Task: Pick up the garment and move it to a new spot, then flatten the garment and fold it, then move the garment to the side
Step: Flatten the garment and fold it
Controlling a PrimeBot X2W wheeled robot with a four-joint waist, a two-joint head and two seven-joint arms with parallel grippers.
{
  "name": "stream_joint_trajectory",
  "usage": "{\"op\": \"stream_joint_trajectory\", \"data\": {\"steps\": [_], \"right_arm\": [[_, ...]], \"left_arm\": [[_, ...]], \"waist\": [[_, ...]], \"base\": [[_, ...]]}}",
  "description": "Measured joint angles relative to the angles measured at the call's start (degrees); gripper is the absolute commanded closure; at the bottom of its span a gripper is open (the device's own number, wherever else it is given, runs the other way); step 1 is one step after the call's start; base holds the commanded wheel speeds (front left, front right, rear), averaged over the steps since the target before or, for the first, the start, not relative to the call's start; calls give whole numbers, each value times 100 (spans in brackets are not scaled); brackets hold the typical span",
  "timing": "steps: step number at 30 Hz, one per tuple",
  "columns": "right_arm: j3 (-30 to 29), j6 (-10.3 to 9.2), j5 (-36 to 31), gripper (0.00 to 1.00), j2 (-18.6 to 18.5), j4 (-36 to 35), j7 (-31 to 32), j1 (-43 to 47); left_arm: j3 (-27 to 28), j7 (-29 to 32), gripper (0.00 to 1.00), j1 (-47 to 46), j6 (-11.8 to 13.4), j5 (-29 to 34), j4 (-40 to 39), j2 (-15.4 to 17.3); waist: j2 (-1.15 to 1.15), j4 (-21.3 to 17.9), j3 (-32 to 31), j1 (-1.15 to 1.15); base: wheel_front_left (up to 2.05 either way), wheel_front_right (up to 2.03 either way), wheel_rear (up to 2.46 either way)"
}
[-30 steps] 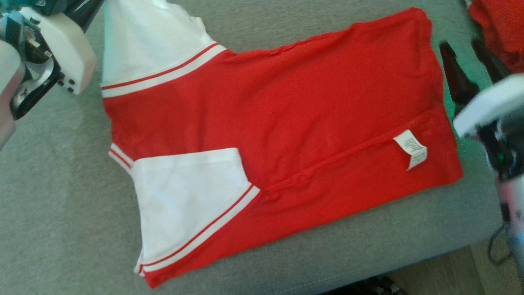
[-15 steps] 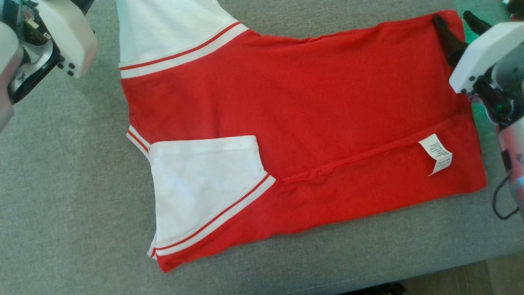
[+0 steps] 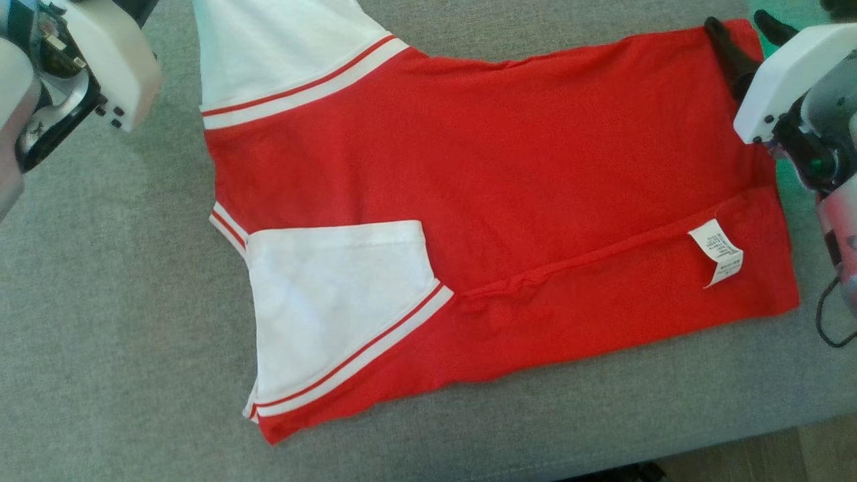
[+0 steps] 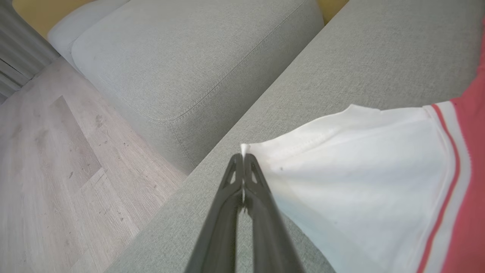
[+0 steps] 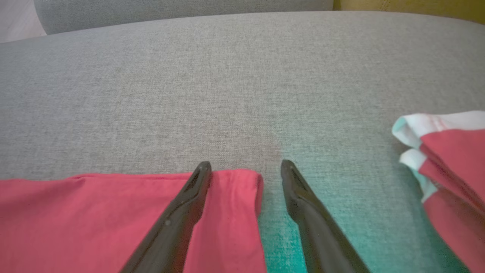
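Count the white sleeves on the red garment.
2. The far sleeve sits top-left in the head view, its corner pinched in the left end effector. The near sleeve lies folded onto the red body, lower left.

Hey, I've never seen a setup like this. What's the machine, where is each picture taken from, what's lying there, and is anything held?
This is a wheeled robot with two arms, each ending in a tool with two long dark fingers. The wide picture comes from a camera on its head, looking down. The other two come from cameras on its wrists, looking along each arm's fingers. On the grey sofa seat lies a red garment with white sleeves, spread fairly flat, its care label showing. The left tool is shut on a white sleeve's corner. The right tool is open, one finger over the garment's red corner, the other over bare seat; it holds nothing. Beside it lies a second red and white garment.
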Motion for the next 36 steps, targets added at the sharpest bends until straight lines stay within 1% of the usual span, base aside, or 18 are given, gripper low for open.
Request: {"op": "stream_joint_trajectory", "data": {"steps": [3, 5, 8, 11, 13, 14, 16, 17, 18, 25, 28, 33, 36], "right_arm": [[32, 0, -2, 5, -25, 159, -23, -95], [52, 0, -2, 7, -29, 241, -4, -144], [96, 0, -21, 20, -37, 374, 71, -198], [110, 0, -22, 22, -37, 427, 161, -211], [123, 0, -19, 30, -37, 426, 170, -219], [133, 0, -18, 47, -37, 425, 172, -219], [151, 0, -10, 64, -37, 417, 215, -219], [159, 0, 2, 83, -38, 410, 221, -219], [170, 0, 9, 99, -38, 403, 226, -219], [266, 0, 52, 100, -120, 320, 272, -216], [260, 0, 101, 100, -151, 275, 225, -214], [70, 0, 102, 100, -181, 222, -166, -219], [-56, 0, 153, 100, -180, 223, -354, -237]], "left_arm": [[-33, 0, 100, 0, 0, 0, 5, -1], [-42, 0, 100, 0, 0, 0, 9, -1], [-46, 0, 100, -1, 0, 0, 9, -5], [-58, 0, 100, -1, 0, 0, 15, -9], [-60, 0, 100, -1, 0, -1, 16, -9], [-63, 0, 100, -1, 0, -1, 19, -9], [-64, -1, 100, -1, 0, -1, 21, -9], [-64, -18, 100, -1, 0, -1, 22, -9], [-64, -25, 100, 0, 0, -2, 23, -9], [-69, -154, 100, 0, 0, 0, 48, -42], [-74, -332, 100, 0, 0, 38, 79, -43], [-65, -751, 100, -51, 34, 244, 131, -88], [-36, -1116, 100, -231, 131, 396, 179, -145]], "waist": [[0, 11, 8, 0], [0, 14, 7, 0], [0, 27, 9, 0], [0, 37, 4, -1], [0, 33, -2, -1], [0, 31, -6, -1], [0, 32, -14, -1], [0, 34, -17, -1], [0, 36, -19, -1], [0, 60, -30, -1], [0, 61, -50, -1], [0, 65, -63, -1], [0, 74, -67, 0]], "base": [[0, 0, 0], [0, 0, 0], [0, 0, 0], [0, 0, 0], [0, 0, 0], [0, 0, 0], [0, 0, 0], [0, 0, 0], [0, 0, 0], [0, 0, 0], [0, 0, 0], [0, 0, 0], [0, 0, 0]]}}
